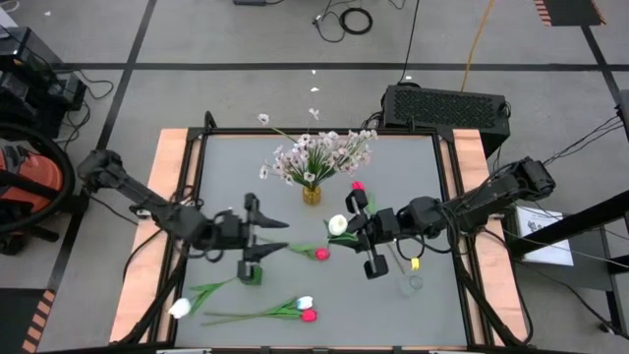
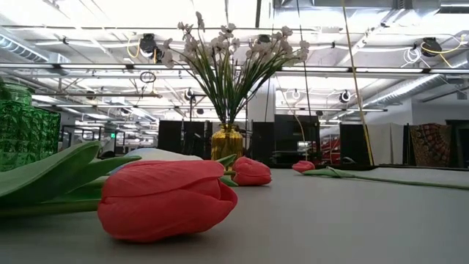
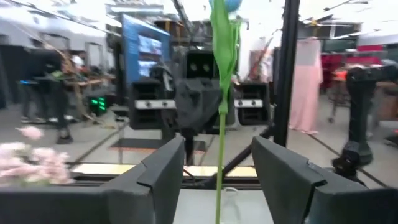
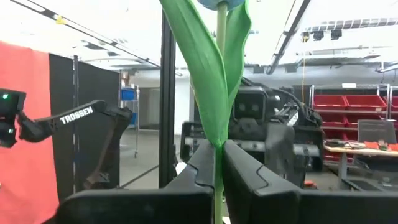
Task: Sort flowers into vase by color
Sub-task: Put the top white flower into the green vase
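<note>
Grey table carries an amber vase at twelve o'clock of centre, filled with pale blossom sprays. Left gripper sits at nine o'clock of centre, fingers spread apart with a green stem running between them, untouched. Right gripper sits at three o'clock, clenched on the stem of a white tulip. Loose flowers lie flat: a pink tulip at centre, another pink tulip and white tulip pair at six o'clock, a white bloom at seven o'clock.
</note>
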### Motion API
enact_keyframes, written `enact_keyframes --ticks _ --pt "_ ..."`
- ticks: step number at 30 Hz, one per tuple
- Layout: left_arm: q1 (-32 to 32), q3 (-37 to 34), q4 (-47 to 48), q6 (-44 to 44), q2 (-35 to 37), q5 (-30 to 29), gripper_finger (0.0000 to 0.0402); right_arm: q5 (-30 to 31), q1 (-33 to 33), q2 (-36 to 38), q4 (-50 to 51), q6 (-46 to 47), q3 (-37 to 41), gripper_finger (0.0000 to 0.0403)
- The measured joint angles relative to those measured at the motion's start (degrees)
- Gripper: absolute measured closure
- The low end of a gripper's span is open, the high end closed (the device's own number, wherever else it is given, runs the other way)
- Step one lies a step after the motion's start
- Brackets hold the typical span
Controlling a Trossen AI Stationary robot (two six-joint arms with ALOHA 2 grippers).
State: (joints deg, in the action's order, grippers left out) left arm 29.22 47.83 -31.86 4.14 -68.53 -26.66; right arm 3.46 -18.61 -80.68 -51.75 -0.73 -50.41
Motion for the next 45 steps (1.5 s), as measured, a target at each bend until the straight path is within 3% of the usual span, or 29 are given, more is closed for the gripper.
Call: enact_keyframes --ticks 8,20,28,45 --pt "-6.17 4.54 0.03 -3.89 -8.91 9.1 0.014 0.02 -0.63 -0.04 -0.42 0.02 0.0 0.0399" --pt "-8.76 13.76 5.26 -5.29 -17.66 16.7 0.0139 0.0 -0.63 -0.07 0.0 -0.13 0.0 0.0399" --pt "-9.38 16.35 5.53 -5.38 -19.84 17.58 0.0195 2.95 -0.63 -0.07 1.79 -1.14 0.0 0.0399" --pt "-10.9 16.33 12.65 -5.35 -17.16 20.2 0.039 5.04 -0.32 -0.06 5.21 1.52 -0.01 0.0384"
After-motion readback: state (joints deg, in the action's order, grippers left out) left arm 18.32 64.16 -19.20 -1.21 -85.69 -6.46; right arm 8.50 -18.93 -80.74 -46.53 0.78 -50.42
